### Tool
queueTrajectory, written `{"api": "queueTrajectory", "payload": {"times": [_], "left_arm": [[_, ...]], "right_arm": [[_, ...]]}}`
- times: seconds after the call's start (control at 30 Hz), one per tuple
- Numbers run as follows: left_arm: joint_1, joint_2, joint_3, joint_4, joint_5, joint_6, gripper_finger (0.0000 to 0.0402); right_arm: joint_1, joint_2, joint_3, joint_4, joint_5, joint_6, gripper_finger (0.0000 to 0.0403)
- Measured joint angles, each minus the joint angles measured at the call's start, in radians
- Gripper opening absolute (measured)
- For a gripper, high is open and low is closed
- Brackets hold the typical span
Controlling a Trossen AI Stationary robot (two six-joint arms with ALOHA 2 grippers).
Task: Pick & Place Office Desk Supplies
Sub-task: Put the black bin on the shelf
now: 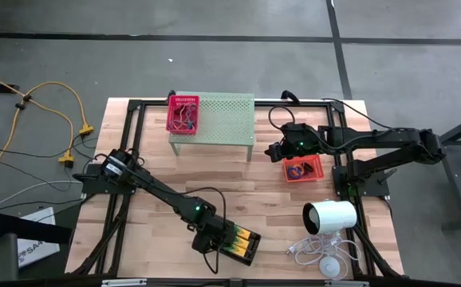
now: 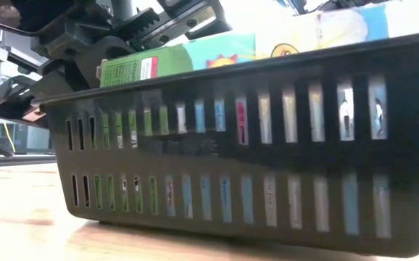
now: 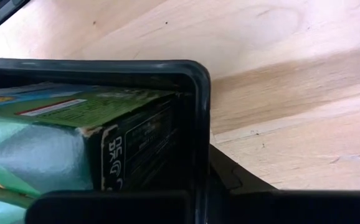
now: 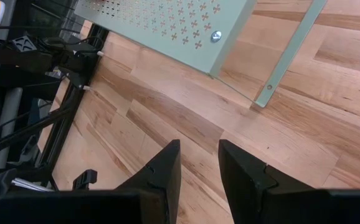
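The black mesh tray (image 1: 240,244) stands by the table's near edge and holds yellow-and-green packs (image 1: 245,239); it fills the low view (image 2: 267,145). My left gripper (image 1: 211,239) is at the tray's left end. The orange tray (image 1: 310,169) with small rings rests on the table's right half. My right gripper (image 1: 275,151) hovers just left of it, open and empty (image 4: 198,163). The pink-red tray (image 1: 183,113) with thin loops sits on the left end of the pale green stand (image 1: 222,119). My left gripper (image 3: 200,186) straddles the black tray's end wall near a rim corner (image 3: 195,81), one finger inside (image 3: 105,208) and one outside (image 3: 236,180). It comes slanting down from the table's left. Whether the tray's base is fully on the table cannot be told.
A white cylinder (image 1: 330,217) with a coiled white cable (image 1: 318,251) lies at the near right. The stand's leg (image 4: 289,53) is ahead of my right gripper. A black frame (image 1: 135,108) borders the table. Bare wood lies between the stand and the black tray.
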Motion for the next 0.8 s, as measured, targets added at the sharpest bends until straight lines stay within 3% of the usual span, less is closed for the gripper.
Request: {"api": "queueTrajectory", "payload": {"times": [0.8], "left_arm": [[0.000,-0.001,0.000,0.005,-0.015,-0.069,0.0001]], "right_arm": [[0.000,0.000,0.000,0.000,0.000,0.000,0.0095]]}}
